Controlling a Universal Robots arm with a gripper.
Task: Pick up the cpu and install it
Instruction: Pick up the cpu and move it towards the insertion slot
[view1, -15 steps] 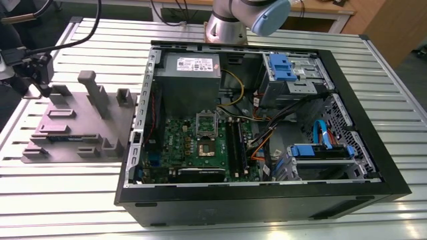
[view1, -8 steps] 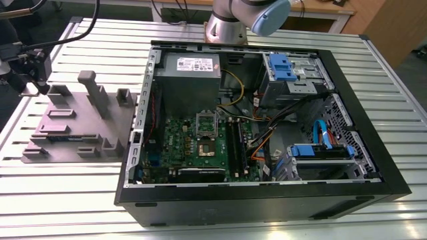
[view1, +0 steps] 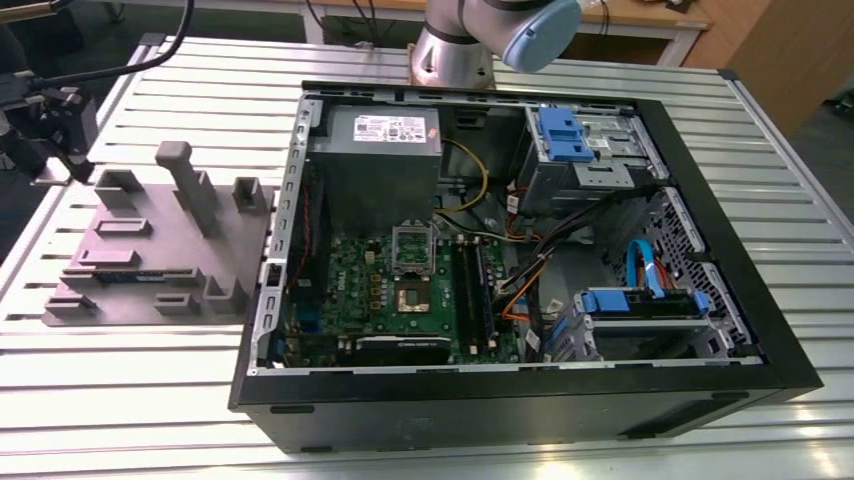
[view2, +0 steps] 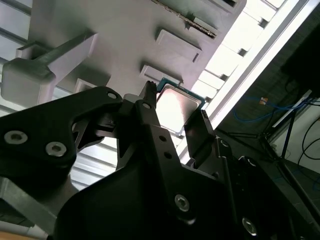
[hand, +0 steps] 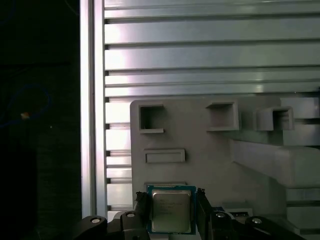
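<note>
The cpu (hand: 171, 210) is a small square chip with a silvery top and a green rim, and it sits between my gripper's (hand: 172, 216) two black fingers. In the second wrist view the cpu (view2: 176, 106) shows again, with the gripper (view2: 174, 117) shut on its edges and held over the grey fixture block (view2: 125, 35). The exterior view has the gripper (view1: 60, 150) at its far left, beside the fixture block (view1: 160, 250). The green motherboard (view1: 400, 290) lies inside the open computer case (view1: 747, 300), its socket (view1: 411, 296) uncovered.
In the case stand a grey power supply (view1: 380, 160), blue drive brackets (view1: 567, 135), a drive cage (view1: 641, 320) and loose cables (view1: 534, 270). The fixture block carries upright posts (view1: 180, 175). Everything rests on a slatted metal table (view1: 134, 400). The arm's base (view1: 454, 50) stands behind the case.
</note>
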